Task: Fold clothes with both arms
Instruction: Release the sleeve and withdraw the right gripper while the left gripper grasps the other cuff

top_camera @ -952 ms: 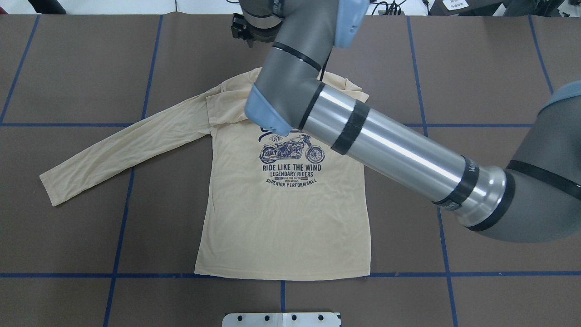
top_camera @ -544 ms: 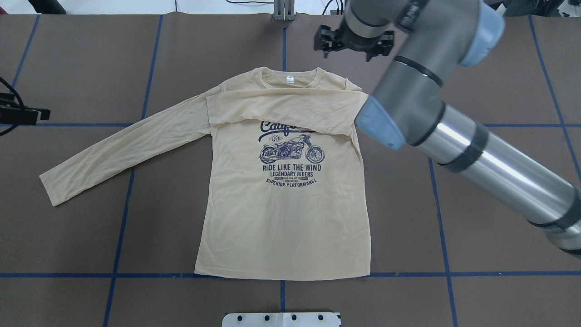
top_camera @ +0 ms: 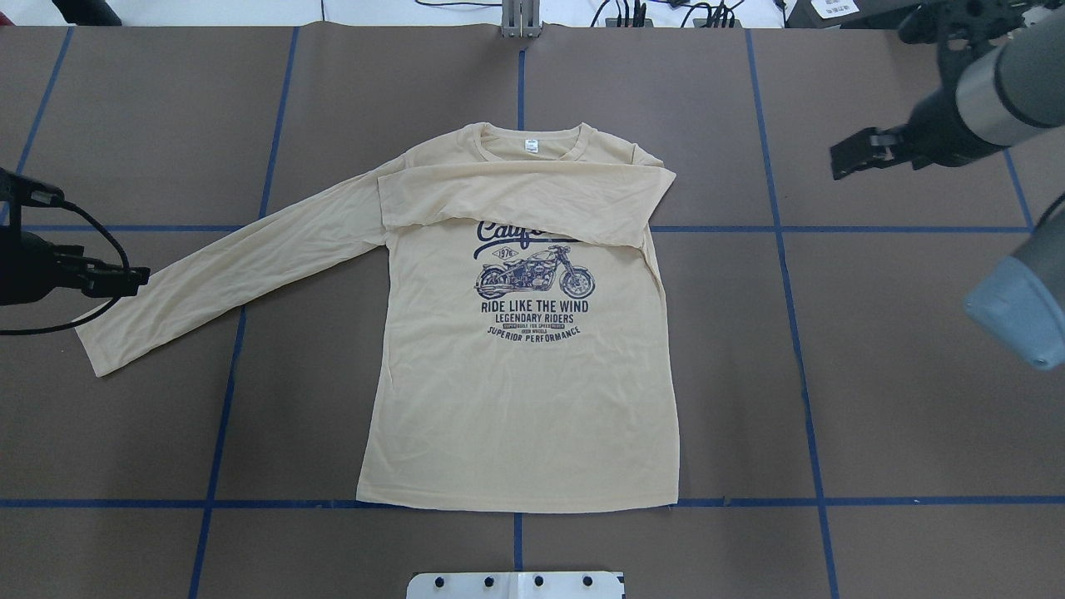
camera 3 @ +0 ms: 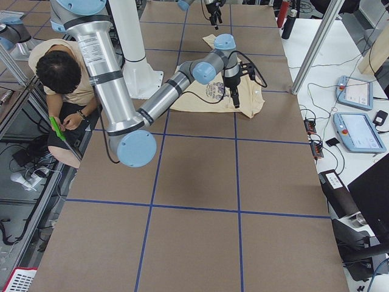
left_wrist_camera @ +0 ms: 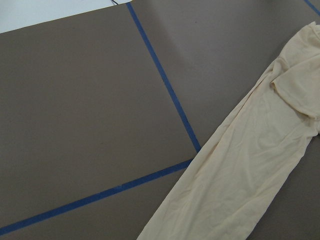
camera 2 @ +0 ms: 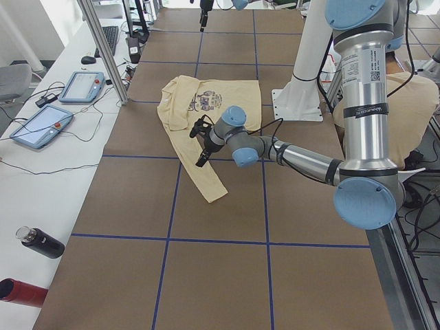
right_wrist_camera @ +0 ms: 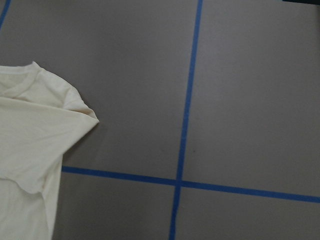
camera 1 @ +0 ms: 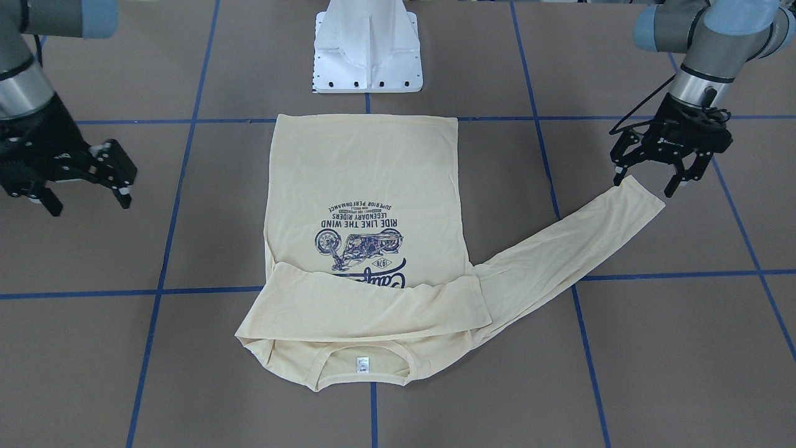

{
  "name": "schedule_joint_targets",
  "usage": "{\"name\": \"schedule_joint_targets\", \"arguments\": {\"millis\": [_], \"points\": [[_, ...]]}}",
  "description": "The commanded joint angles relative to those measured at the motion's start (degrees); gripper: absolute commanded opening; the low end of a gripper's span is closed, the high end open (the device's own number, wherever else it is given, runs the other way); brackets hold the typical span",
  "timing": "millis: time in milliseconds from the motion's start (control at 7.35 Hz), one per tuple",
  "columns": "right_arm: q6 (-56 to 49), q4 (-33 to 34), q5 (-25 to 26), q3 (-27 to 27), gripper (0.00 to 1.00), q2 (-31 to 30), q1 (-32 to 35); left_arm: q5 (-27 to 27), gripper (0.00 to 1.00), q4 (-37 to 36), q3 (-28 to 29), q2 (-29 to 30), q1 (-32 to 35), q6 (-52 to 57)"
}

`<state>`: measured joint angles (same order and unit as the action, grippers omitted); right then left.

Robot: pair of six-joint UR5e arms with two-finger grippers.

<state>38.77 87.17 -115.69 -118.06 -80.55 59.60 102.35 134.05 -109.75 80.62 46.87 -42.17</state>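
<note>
The cream-yellow T-shirt point(camera 1: 364, 168) lies flat, print up point(top_camera: 516, 399). One sleeve point(top_camera: 516, 195) is folded across the chest and covers the top of the "California" print. The other sleeve point(camera 1: 559, 249) stretches out flat toward my left side. The white neck tag point(camera 1: 362, 364) shows at the collar. My left gripper point(camera 1: 643, 185) is open and hovers well above that sleeve's cuff, holding nothing. My right gripper point(camera 1: 90, 205) is open and empty, off the shirt, high above the bare table at my right. One of its fingers point(top_camera: 857, 150) shows in the overhead view.
The white pedestal base point(camera 1: 367, 56) stands at the shirt's hem side. Blue tape lines point(top_camera: 799, 333) grid the brown table. A side bench with tablets point(camera 2: 41, 124) and bottles point(camera 2: 41, 242) runs along the far edge. A seated person point(camera 3: 61, 73) is behind the base.
My right arm has swung off the shirt to the right side of the table. My left gripper has come in from the left edge over the outstretched sleeve's cuff. The shirt has not moved.
</note>
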Motion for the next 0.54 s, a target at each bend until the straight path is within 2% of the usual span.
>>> {"name": "schedule_joint_targets", "arguments": {"millis": [0, 136, 272, 408], "points": [[-6.33, -15.88, -6.70, -1.13, 1.00, -17.29, 7.16, -2.58, 1.00, 6.44, 1.46, -6.76, -3.26, -0.46], [-7.47, -20.85, -8.57, -0.77, 1.00, -22.49, 9.37, -4.16, 1.00, 9.01, 3.99, -7.49, -4.75, -0.98], [-8.01, -23.51, -9.45, -0.42, 1.00, -24.37, 10.61, -7.13, 1.00, 10.42, 7.15, -7.50, -6.60, -1.42], [-8.01, -23.62, -9.81, -0.15, 1.00, -24.31, 10.79, -7.69, 0.90, 12.61, 8.40, -7.50, -7.92, -1.51]]}}
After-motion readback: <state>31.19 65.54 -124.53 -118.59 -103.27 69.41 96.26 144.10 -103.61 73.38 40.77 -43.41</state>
